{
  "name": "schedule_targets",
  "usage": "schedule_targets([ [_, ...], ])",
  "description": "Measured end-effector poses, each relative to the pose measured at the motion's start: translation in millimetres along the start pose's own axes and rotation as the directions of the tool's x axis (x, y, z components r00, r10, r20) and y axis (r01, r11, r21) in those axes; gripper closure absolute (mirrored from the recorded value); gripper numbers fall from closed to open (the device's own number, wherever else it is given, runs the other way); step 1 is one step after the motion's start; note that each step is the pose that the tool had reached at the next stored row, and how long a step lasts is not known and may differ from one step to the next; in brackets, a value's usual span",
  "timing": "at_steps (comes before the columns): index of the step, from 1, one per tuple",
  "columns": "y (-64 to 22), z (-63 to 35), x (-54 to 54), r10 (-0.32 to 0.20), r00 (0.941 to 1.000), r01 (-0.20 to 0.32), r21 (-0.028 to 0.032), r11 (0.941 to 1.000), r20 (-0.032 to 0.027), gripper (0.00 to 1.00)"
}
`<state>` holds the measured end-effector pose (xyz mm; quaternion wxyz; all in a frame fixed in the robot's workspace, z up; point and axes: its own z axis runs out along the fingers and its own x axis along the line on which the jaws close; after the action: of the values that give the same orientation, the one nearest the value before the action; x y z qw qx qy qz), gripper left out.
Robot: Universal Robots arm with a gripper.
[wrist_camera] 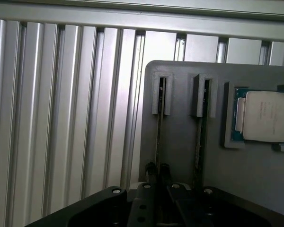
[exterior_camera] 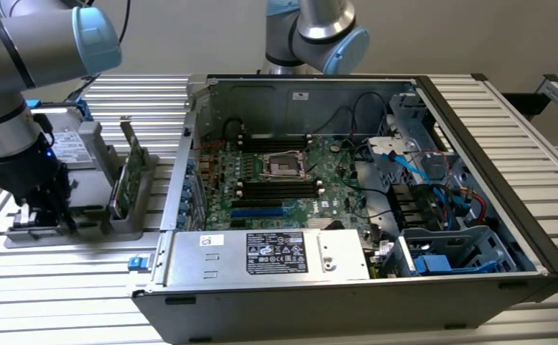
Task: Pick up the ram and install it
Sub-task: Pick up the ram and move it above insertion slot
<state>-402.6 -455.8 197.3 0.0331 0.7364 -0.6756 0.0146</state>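
Note:
The ram point(wrist_camera: 158, 127) is a thin stick standing on edge in a slot of the grey holder point(wrist_camera: 180, 146). My gripper point(wrist_camera: 158, 169) has come down over it, and its two fingertips point(wrist_camera: 151, 168) press the stick's top edge from both sides, so it is shut on the ram. A second ram stick point(wrist_camera: 200, 137) stands in the neighbouring slot. In the exterior view my gripper point(exterior_camera: 47, 214) is low over the near end of the holder point(exterior_camera: 115, 228), at that view's left, and covers the stick there. The motherboard's black memory slots point(exterior_camera: 276, 188) lie inside the open computer case point(exterior_camera: 513, 194).
On the same holder stand a green expansion card point(exterior_camera: 130, 180) and a silver hard drive point(exterior_camera: 68, 147); a processor point(wrist_camera: 266, 117) lies in its recess. A second robot arm point(exterior_camera: 317, 29) rises behind the case. A power supply point(exterior_camera: 269, 255) fills the case's near side. Slatted aluminium table point(exterior_camera: 58, 287) all round.

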Motion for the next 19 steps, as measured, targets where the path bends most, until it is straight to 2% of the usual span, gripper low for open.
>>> schedule_targets([
  [8, -1.0, -6.4, 0.6, 0.006, 1.0, -0.006, -0.0009, 1.0, 0.0001, 0.87],
  [19, -1.9, -27.9, 2.1, 0.019, 0.9998, -0.019, -0.0015, 0.9998, 0.0005, 0.87],
])
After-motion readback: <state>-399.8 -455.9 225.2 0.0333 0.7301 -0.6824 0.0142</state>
